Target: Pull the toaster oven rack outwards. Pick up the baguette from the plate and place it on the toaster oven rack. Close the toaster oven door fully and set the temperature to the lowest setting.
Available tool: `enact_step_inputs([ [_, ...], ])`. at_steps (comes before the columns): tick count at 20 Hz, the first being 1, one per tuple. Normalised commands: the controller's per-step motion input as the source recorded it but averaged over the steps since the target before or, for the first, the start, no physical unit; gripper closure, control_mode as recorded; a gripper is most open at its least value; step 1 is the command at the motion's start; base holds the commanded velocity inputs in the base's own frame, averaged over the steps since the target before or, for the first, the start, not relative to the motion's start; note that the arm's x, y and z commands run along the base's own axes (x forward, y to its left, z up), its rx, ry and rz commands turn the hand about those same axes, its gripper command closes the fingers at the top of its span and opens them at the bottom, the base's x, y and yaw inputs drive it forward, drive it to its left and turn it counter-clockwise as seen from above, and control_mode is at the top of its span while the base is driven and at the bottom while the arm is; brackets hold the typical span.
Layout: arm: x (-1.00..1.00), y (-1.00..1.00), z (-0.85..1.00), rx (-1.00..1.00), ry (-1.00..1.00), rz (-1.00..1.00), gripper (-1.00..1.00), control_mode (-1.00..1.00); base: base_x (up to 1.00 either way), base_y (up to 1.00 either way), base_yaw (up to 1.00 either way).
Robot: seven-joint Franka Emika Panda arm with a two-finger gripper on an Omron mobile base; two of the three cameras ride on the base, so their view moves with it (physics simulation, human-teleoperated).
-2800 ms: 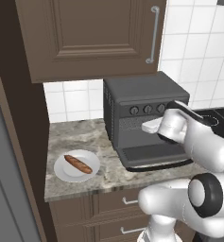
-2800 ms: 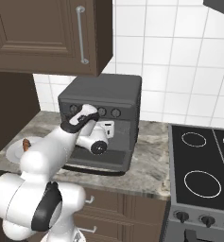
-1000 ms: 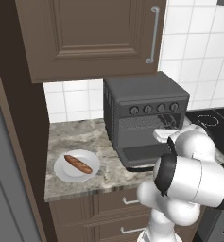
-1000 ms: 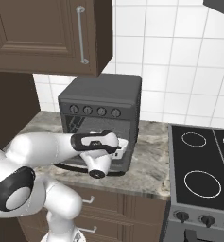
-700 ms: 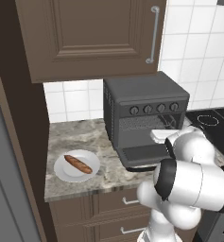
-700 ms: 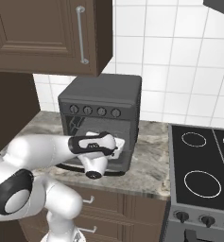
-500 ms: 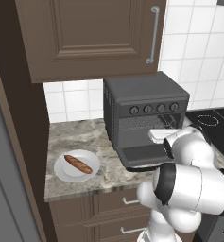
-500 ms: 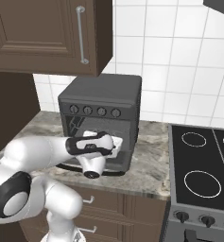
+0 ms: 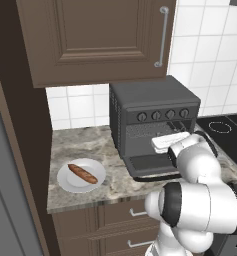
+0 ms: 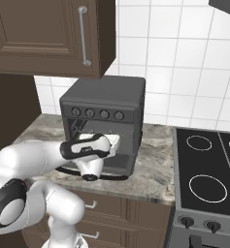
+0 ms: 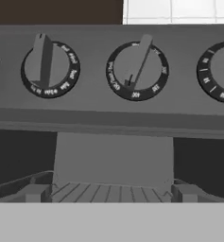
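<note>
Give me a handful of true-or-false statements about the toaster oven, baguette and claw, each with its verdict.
1. The baguette lies on the plate. True.
2. The toaster oven door is shut. False: it hangs open, folded down.
3. The claw is open, facing the toaster oven rack. True.
4. The claw holds the baguette. False: it holds nothing.
5. The toaster oven stands right of the stovetop. False: left of it, in the right base view.
</note>
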Motion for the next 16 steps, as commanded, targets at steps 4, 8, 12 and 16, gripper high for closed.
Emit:
enact_step_inputs([
  [4, 0.24, 0.21, 0.0, -0.08, 0.02, 0.02, -1.0, -1.0, 0.0, 0.0, 0.0],
  [8, 0.4, 0.02, 0.0, 0.0, 0.19, 0.0, -1.0, -1.0, 0.0, 0.0, 0.0],
  [12, 0.44, 0.0, 0.0, 0.0, 0.2, 0.0, -1.0, -1.0, 0.0, 0.0, 0.0],
  [16, 0.44, 0.0, 0.0, 0.0, 0.18, 0.0, -1.0, -1.0, 0.0, 0.0, 0.0],
])
